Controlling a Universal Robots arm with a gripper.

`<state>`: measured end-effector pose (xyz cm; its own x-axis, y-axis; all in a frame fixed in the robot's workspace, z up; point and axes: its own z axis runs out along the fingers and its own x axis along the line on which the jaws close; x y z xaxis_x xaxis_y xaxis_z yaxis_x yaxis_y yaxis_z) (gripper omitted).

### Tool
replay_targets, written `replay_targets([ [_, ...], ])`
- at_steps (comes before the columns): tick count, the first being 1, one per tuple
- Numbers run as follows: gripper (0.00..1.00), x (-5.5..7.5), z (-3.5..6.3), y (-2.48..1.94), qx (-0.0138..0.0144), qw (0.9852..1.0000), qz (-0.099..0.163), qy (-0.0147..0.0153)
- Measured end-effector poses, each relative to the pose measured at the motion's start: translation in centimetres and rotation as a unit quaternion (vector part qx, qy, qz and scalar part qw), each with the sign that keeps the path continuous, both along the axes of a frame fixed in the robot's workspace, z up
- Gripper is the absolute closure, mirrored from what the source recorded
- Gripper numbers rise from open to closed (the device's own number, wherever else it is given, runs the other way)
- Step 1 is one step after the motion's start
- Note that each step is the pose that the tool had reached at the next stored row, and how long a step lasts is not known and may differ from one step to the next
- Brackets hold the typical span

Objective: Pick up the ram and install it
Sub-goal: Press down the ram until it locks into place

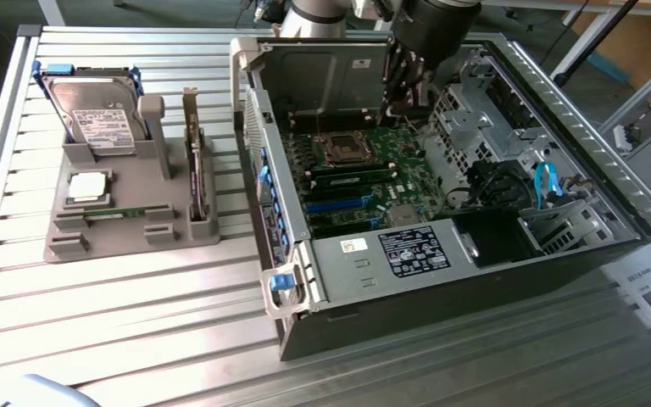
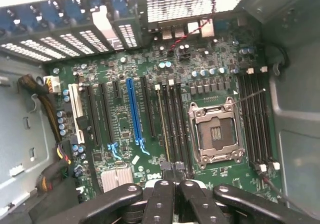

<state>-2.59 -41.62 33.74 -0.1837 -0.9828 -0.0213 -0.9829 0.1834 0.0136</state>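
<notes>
The ram (image 1: 116, 212), a thin green stick, lies flat in the second slot from the front of the grey holder (image 1: 65, 246) on the exterior view's left. My gripper (image 1: 403, 108) is far from it, inside the open computer case (image 1: 473, 280), hanging over the far end of the motherboard (image 1: 407, 174). In the wrist view the gripper (image 2: 173, 176) has its black fingers (image 2: 161, 199) pressed together with nothing seen between them, just over the memory slots (image 2: 172, 126). One green strip sits in a slot beside the open, empty processor socket (image 2: 216, 134).
The holder also carries a hard drive (image 1: 99, 114), a square silver processor chip (image 1: 88, 186) and an upright expansion card (image 1: 197, 170). The case walls, drive cage (image 1: 314, 72), cables (image 1: 546, 182) and power supply (image 1: 416, 250) hem in the board. Slatted metal table (image 1: 133, 331) lies in front.
</notes>
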Motion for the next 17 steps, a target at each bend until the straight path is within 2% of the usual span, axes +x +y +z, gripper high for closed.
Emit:
replay_targets([
  [2,0.9,0.0,0.0,0.0,0.0,0.9999,-0.011,0.0],
  [3,0.9,0.0,0.0,0.0,0.0,0.9995,-0.032,0.0],
  [6,0.9,0.0,-0.01,0.0,0.0,0.9963,-0.086,0.0],
  [8,0.9,0.0,-0.01,0.0,0.0,0.9927,-0.121,0.0],
  [10,0.9,0.0,-0.02,0.0,0.0,0.9866,-0.163,0.0],
  [11,0.9,0.0,-0.02,0.0,0.0,0.9849,-0.173,0.0],
  [17,0.9,0.0,-0.02,0.0,0.0,0.9787,-0.205,0.0],
])
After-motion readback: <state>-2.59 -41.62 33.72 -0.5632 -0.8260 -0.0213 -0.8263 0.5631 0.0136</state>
